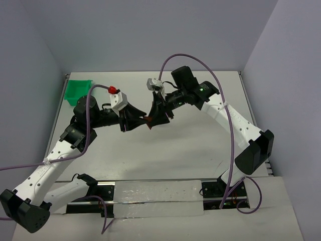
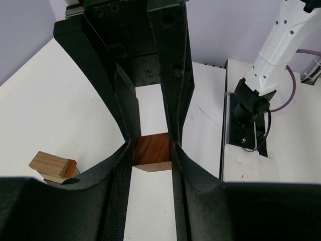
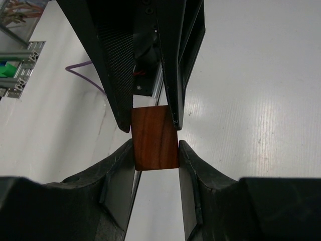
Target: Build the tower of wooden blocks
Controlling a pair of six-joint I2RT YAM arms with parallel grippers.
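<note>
Custody of a reddish-brown block point(image 3: 155, 138) is shared at this moment. One end is clamped by the left gripper point(image 2: 153, 150) and the other by the right gripper point(image 3: 156, 148), both pairs of fingers being closed against its faces, and it is held in the air above the table point(image 1: 190, 145), between the two wrists. The wood block tower point(image 2: 52, 165) is judged to be barely begun: only a tan block lying on another piece is seen on the table in the left wrist view, to one side of the held block and apart from it. Trouble is most likely to be caused by the release. If one arm is moved while both grips are tight, the block could be twisted or wrenched out of one hold. If both are loosened together, it would be dropped and might be knocked into the small stack. A shallow hold by the receiving fingers could also let the block tilt, so that it is set down crooked. Which gripper is meant to let go cannot be told.
</note>
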